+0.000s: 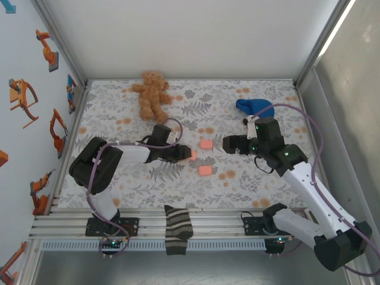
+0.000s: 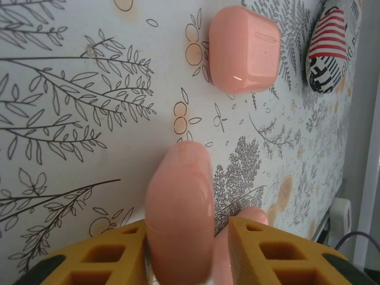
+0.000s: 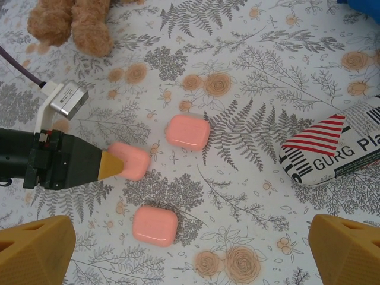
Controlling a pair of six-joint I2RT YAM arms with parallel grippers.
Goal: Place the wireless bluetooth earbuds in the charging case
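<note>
Bright, even light is given from above, and only soft, faint shadows are cast on the table (image 1: 237,178). In the left wrist view, a small glare spot is seen on the far pink case (image 2: 243,50); the near pink case (image 2: 178,219) is blurred.

- A floral cloth (image 1: 148,184) covers the table from edge to edge, with grey ferns and orange blossoms.
- A plain white back wall (image 1: 190,35) rises from the far edge.
- The left wall (image 1: 18,136) carries orange robot-arm stickers (image 1: 24,98).
- Aluminium rails (image 1: 219,222) run along the near edge.
- A strip of light (image 1: 339,24) glares at the top right corner, cold and white.
</note>
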